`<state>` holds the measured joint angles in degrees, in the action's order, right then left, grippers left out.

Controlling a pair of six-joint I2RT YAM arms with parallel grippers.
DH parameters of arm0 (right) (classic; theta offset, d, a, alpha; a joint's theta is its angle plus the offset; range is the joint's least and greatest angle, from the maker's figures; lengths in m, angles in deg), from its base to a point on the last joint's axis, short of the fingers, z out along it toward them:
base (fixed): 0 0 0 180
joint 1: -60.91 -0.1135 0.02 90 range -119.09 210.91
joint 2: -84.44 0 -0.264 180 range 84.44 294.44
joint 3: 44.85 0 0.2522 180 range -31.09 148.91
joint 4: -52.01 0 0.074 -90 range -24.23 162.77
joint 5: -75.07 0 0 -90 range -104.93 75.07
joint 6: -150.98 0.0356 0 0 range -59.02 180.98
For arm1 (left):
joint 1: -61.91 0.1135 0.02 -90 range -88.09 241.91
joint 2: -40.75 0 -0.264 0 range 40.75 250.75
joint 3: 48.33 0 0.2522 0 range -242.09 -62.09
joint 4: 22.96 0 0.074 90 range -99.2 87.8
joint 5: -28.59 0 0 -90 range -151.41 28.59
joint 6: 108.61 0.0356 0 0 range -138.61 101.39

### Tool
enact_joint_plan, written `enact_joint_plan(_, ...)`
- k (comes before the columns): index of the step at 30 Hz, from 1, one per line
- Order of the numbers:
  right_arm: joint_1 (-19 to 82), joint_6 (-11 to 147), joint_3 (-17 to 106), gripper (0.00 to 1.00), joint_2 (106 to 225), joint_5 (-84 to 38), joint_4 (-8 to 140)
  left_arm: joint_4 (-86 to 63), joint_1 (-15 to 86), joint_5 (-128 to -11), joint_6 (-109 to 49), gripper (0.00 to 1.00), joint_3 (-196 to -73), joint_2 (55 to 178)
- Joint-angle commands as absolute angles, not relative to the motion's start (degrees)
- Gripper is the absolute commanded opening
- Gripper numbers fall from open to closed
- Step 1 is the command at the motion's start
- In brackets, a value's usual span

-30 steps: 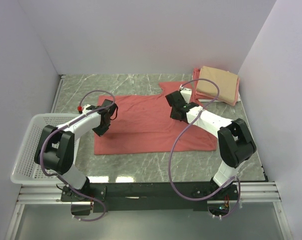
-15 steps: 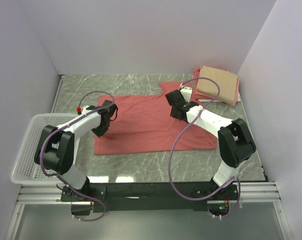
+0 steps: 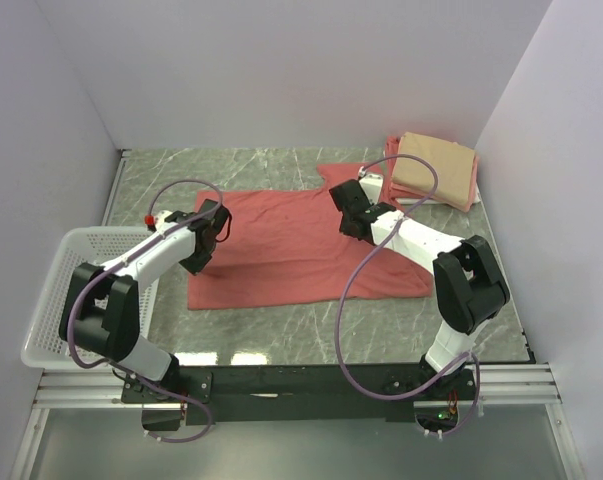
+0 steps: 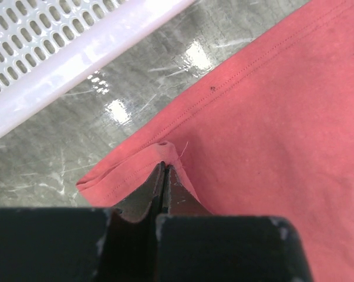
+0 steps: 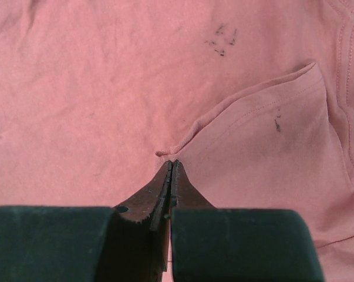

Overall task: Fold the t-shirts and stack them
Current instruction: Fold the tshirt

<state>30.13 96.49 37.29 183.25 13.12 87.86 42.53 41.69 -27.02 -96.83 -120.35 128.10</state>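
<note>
Left gripper (image 4: 163, 168), right gripper (image 5: 171, 165) both clamped shut on salmon-red t-shirt (image 3: 291, 250)
L jaws pinch hem corner nr white mesh basket (image 3: 51, 300); R jaws pinch a folded-over sleeve edge. Shirt lies spread flat mid-table on grey marble top (image 3: 261, 165), btwn the arms. Folded tan t-shirt (image 3: 436, 165) sits atop folded pink t-shirt (image 3: 391, 178) at far-R corner, just beside red shirt's sleeve.

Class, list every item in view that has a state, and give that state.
Salmon-red t-shirt: unfolded, spread out, pinched at two edges.
Tan t-shirt: folded, lying on the pink one.
Pink t-shirt: folded, bottom of the stack.
Left gripper: shut on the red shirt's hem.
Right gripper: shut on its sleeve edge.
Basket: upright.
</note>
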Motion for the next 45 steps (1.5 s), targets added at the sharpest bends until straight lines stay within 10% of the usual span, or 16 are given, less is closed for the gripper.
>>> enact_joint_plan(1, 30.50, 96.84, 40.54, 0.00, 183.50, 15.66, 85.90, 44.68, 41.88, -24.50, -98.33, 0.01, -121.59, 126.27)
enact_joint_plan(38, 31.29, 94.47, 43.36, 0.00, 191.93, 15.66, 80.01, 42.31, 43.72, -24.06, -96.14, 0.03, -126.78, 136.99)
enact_joint_plan(40, 31.47, 93.95, 43.71, 0.06, 191.93, 14.70, 79.93, 41.70, 43.81, -24.32, -95.61, 0.12, -127.04, 136.99)
enact_joint_plan(45, 31.82, 92.10, 43.01, 0.61, 188.69, 13.02, 79.66, 39.15, 43.81, -25.55, -92.63, 0.57, -127.22, 135.77)
